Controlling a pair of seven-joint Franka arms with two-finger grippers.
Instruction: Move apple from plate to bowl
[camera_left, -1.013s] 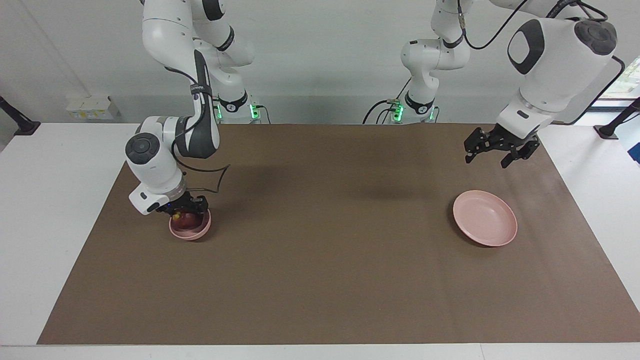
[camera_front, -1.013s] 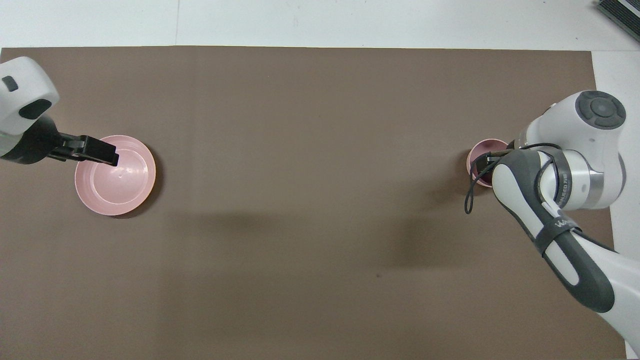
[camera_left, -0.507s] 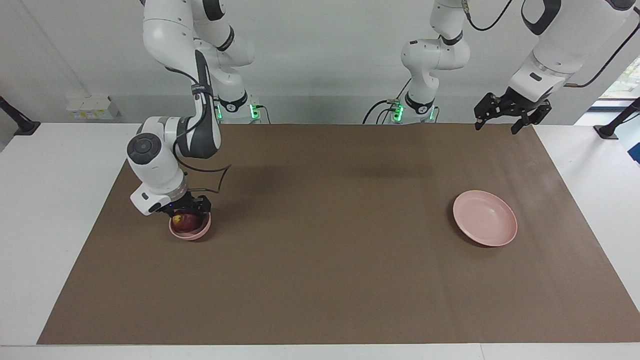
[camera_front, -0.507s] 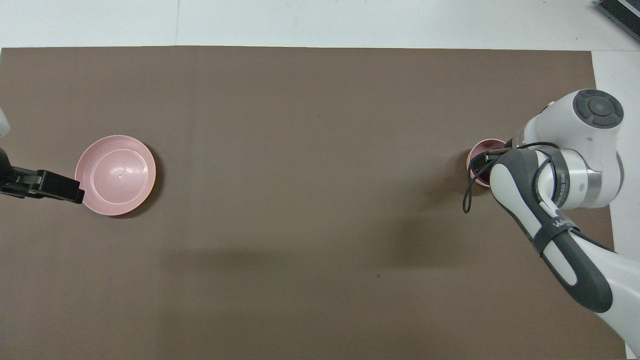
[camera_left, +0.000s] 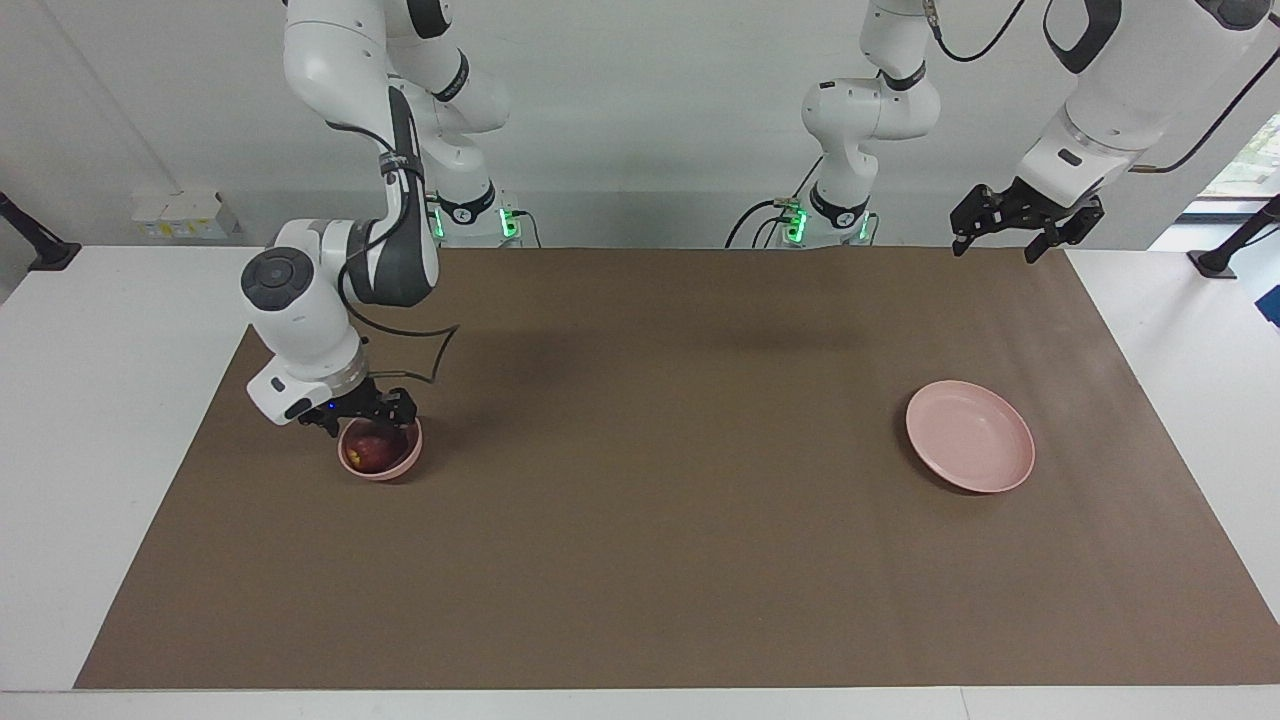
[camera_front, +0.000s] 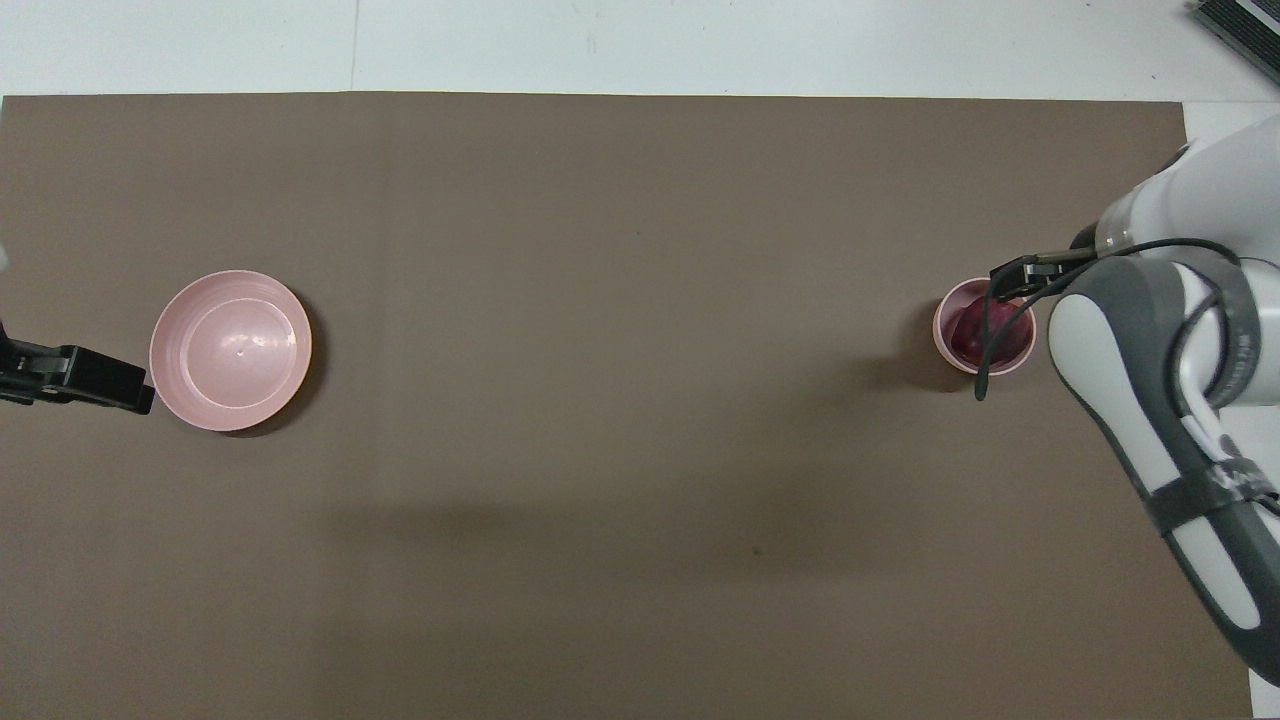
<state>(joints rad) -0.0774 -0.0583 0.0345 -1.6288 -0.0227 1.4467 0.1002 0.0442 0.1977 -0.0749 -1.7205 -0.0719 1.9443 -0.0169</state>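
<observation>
The dark red apple (camera_left: 372, 453) lies in the small deep pink bowl (camera_left: 381, 464) toward the right arm's end of the table; both also show in the overhead view, the apple (camera_front: 978, 330) inside the bowl (camera_front: 946, 345). My right gripper (camera_left: 362, 415) hangs open well above the bowl's rim, clear of the apple. One of its fingers (camera_front: 1015, 274) shows over the bowl's edge. The flat pink plate (camera_left: 970, 436) lies bare toward the left arm's end and shows in the overhead view (camera_front: 230, 350). My left gripper (camera_left: 997, 245) is open, empty and raised high, beside the plate in the overhead view (camera_front: 135, 392).
A brown mat (camera_left: 650, 520) covers the table between the bowl and the plate. White table edge (camera_left: 110, 400) runs along both ends of the mat. The right arm's cable (camera_front: 985, 370) hangs over the bowl.
My right gripper has lifted off the apple, which stays in the bowl. My left gripper has risen from over the plate and drawn back toward the robots.
</observation>
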